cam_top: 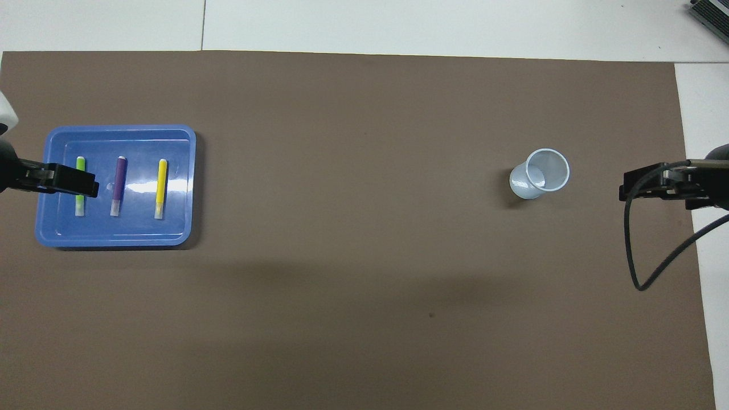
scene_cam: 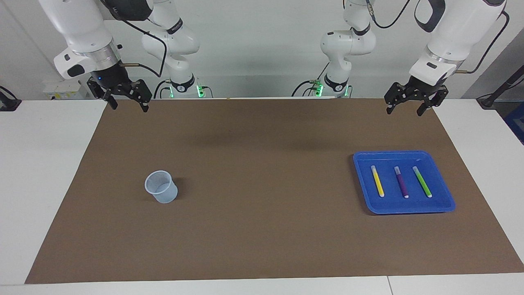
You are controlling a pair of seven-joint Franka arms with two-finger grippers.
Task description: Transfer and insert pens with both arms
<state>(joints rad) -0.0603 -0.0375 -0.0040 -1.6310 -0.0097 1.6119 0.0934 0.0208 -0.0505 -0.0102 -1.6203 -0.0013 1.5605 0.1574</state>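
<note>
Three pens lie side by side in a blue tray (scene_cam: pixel 364 164) (cam_top: pixel 176 228) toward the left arm's end of the table: yellow (scene_cam: pixel 377 181) (cam_top: pixel 161 188), purple (scene_cam: pixel 401 182) (cam_top: pixel 118 185) and green (scene_cam: pixel 422 182) (cam_top: pixel 81 165). A clear plastic cup (scene_cam: pixel 161 187) (cam_top: pixel 541 173) stands upright toward the right arm's end. My left gripper (scene_cam: pixel 405 110) (cam_top: pixel 85 185) hangs open and empty, high over the tray; in the overhead view it covers part of the green pen. My right gripper (scene_cam: pixel 130 108) (cam_top: pixel 629 191) hangs open and empty, high over the mat at its own end.
A brown mat (scene_cam: pixel 262 229) covers most of the white table (scene_cam: pixel 41 164). Two smaller white arms (scene_cam: pixel 180 49) (scene_cam: pixel 346 49) with green-lit bases stand at the robots' edge. A black cable (cam_top: pixel 638 256) loops down from the right arm.
</note>
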